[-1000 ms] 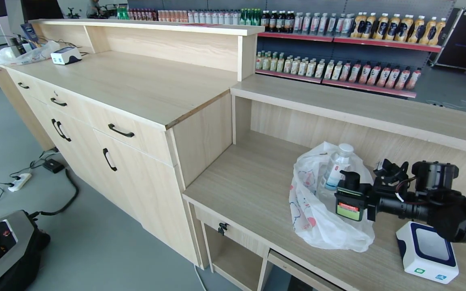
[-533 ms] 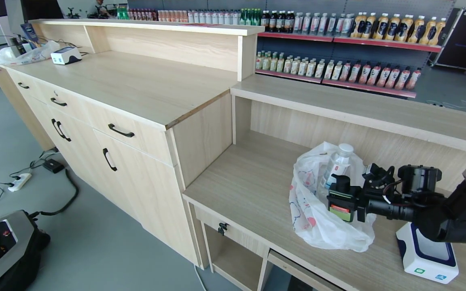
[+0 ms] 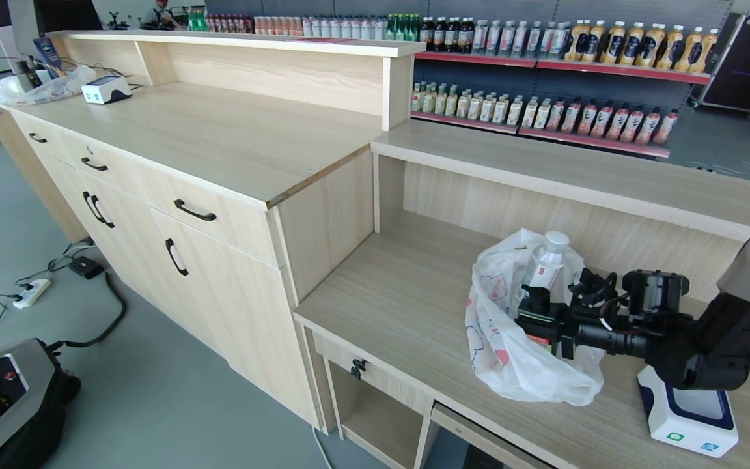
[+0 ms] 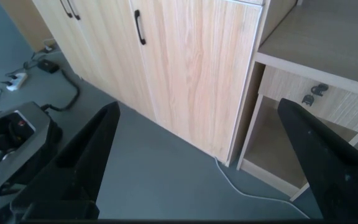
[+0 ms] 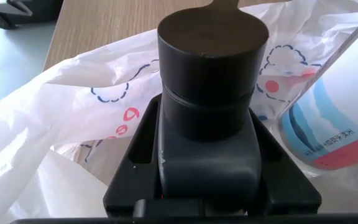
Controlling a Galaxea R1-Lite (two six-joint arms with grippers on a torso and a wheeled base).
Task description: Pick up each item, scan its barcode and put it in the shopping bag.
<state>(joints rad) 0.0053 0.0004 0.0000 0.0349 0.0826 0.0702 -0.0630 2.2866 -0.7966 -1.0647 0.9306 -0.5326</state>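
A white shopping bag (image 3: 512, 365) lies open on the low wooden counter (image 3: 401, 293), with a clear water bottle (image 3: 544, 260) standing inside it. My right gripper (image 3: 547, 319) is shut on a dark black-capped item (image 3: 536, 311) with a green and red label, held at the bag's mouth and partly inside it. In the right wrist view the item's round black cap (image 5: 211, 56) sits over the bag's plastic (image 5: 92, 124), with the water bottle (image 5: 334, 124) right beside it. My left gripper (image 4: 197, 162) hangs open above the floor in front of the cabinet.
A white and blue scanner (image 3: 687, 410) stands on the counter just right of the bag, under my right arm. A raised back ledge (image 3: 577, 169) runs behind the bag. The higher counter on the left holds another scanner (image 3: 107, 89) and bag (image 3: 36, 88). Drink shelves (image 3: 544, 111) line the back.
My right gripper has carried the item left and down, from over the bag's right part to lower in the bag's mouth. The bag and water bottle have stayed put.
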